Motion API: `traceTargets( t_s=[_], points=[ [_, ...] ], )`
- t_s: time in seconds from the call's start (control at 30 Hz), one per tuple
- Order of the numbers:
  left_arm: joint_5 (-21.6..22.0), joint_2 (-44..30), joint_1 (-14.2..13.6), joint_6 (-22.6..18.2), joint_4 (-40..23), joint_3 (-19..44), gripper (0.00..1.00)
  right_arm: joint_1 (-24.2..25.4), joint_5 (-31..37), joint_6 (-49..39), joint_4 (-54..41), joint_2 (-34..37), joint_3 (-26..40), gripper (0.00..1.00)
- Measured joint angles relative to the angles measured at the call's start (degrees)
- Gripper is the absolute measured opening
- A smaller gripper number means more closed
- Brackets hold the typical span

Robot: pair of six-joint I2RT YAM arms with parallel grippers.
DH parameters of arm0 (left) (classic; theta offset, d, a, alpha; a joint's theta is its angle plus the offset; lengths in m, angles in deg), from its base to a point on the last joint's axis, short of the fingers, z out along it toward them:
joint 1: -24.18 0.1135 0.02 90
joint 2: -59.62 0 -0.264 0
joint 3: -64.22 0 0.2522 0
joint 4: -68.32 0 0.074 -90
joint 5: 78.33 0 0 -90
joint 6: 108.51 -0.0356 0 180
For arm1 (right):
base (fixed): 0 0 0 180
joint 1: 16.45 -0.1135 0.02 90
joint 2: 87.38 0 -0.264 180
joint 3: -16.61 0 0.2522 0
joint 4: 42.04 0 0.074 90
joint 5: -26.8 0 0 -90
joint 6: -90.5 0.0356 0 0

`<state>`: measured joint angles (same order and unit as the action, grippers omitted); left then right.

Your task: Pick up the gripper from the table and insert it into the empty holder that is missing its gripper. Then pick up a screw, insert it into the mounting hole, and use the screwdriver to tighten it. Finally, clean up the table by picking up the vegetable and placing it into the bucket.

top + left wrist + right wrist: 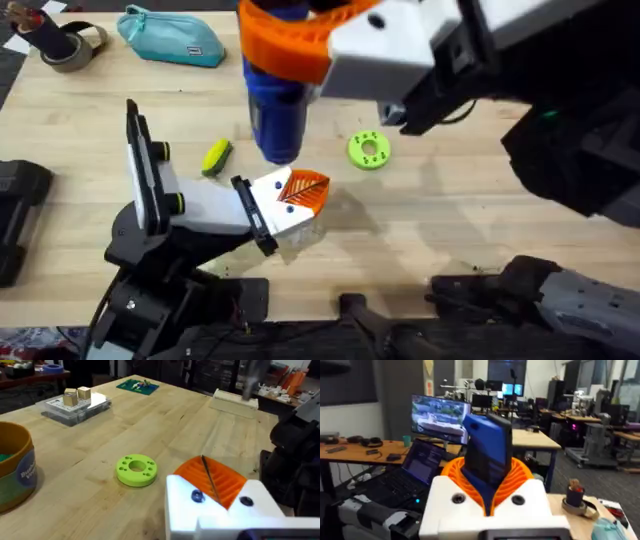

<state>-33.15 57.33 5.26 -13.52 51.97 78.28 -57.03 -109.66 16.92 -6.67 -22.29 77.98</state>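
My right gripper (296,42) hangs high under the overhead camera, its orange pads shut on the blue screwdriver (275,105), which points down. The right wrist view shows that screwdriver (488,452) upright between the right gripper's (488,482) pads. Just below the tool's tip, my left gripper (300,191) rests low over the table, white with orange pads pressed together and small blue screws in its white body. In the left wrist view, a thin dark line runs between the left gripper's (212,480) pads. The yellow-green vegetable (216,157) lies left of the screwdriver. The bucket (12,467) stands on the table.
A lime-green disc with holes (369,150) (136,469) lies right of the left gripper. A teal pouch (170,38) and a tape roll (68,46) sit at the back left. A clear box (77,406), a green board (137,386) and a pale block (235,400) stand farther off.
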Motion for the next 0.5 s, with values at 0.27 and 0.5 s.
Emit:
traceTargets(
  t_s=[0.27, 0.5],
  points=[
    [0.0, 0.0, 0.0, 0.0, 0.0, 0.0, 0.011, 0.0, -2.7, 1.9, 2.1, 2.0, 1.2, 0.031],
    [0.6, 0.0, 0.0, 0.0, -0.1, 0.0, 0.011, 0.0, -5.4, 3.1, 2.1, 3.5, 1.2, 0.032]
  ],
)
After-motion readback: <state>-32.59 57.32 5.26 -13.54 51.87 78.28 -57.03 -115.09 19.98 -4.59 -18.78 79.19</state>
